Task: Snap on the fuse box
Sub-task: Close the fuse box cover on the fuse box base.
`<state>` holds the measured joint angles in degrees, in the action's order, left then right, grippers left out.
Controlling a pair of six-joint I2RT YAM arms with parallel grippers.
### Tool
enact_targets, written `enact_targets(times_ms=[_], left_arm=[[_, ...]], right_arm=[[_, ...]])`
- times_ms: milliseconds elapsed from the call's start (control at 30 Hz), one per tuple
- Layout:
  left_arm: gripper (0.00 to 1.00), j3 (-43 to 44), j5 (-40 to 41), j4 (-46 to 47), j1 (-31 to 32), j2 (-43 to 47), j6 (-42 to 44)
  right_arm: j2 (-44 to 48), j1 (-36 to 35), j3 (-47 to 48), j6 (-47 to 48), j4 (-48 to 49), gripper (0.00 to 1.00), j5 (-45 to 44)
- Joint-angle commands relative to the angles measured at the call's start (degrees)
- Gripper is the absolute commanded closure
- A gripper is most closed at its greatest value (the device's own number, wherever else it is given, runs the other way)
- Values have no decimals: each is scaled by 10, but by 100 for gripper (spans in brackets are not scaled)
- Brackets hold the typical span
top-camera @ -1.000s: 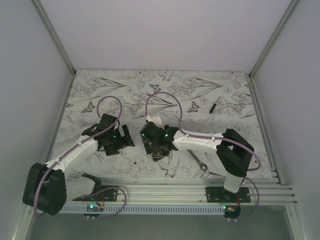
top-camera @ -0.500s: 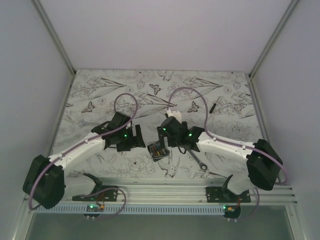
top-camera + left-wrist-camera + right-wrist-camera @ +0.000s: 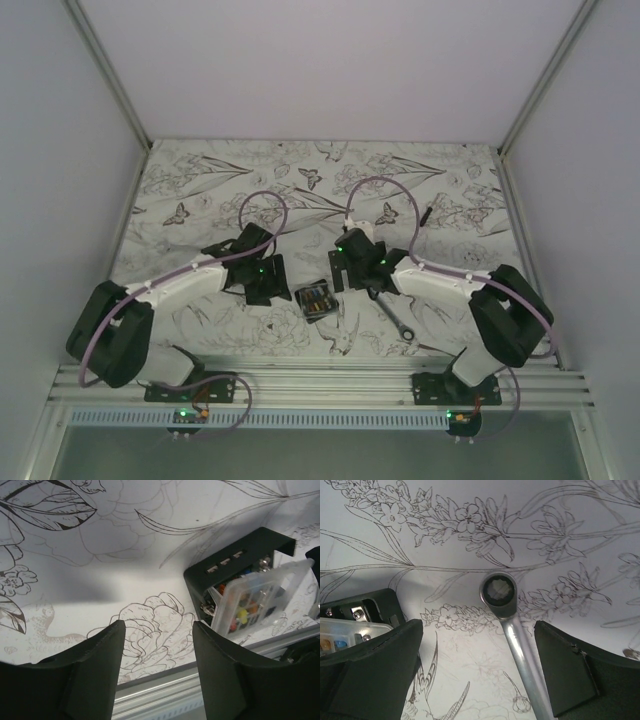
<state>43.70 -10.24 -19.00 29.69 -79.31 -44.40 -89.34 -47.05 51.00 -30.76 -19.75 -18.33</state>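
The fuse box (image 3: 317,300) is a small black square box lying on the flower-print mat between my two grippers. In the left wrist view the fuse box (image 3: 235,575) sits right of my fingers, its clear lid (image 3: 262,597) tilted up over coloured fuses. In the right wrist view a corner of the fuse box (image 3: 362,611) shows at the left edge. My left gripper (image 3: 268,288) (image 3: 157,626) is open and empty, just left of the box. My right gripper (image 3: 352,275) (image 3: 476,629) is open and empty, just right of it.
A silver wrench (image 3: 396,317) lies right of the box; its ring head (image 3: 499,592) and handle pass between my right fingers on the mat. A small thin black stick (image 3: 424,214) lies at the back right. The aluminium rail (image 3: 320,378) runs along the near edge.
The right gripper has moved off the fuse box to its right, leaving it on the mat. The left gripper has moved right, close to the box's left side.
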Motion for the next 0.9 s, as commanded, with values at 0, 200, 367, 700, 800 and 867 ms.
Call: enact_targets(times_ms=[0, 200, 367, 700, 800, 867], left_arm=[[46, 11, 7, -3, 3, -42, -9], [52, 24, 9, -2, 5, -93, -8], [52, 37, 15, 7, 7, -109, -3], [51, 76, 61, 9, 4, -139, 28], [50, 95, 66, 10, 4, -149, 43], [50, 99, 62, 9, 4, -148, 50]], right_arm=[[-25, 3, 11, 29, 46, 0, 36], [-25, 2, 7, 41, 70, 0, 86], [-15, 2, 6, 45, 82, 0, 120], [-12, 1, 8, 44, 90, 0, 132], [-20, 1, 12, 37, 77, 0, 83], [-25, 3, 15, 27, 62, 0, 45]])
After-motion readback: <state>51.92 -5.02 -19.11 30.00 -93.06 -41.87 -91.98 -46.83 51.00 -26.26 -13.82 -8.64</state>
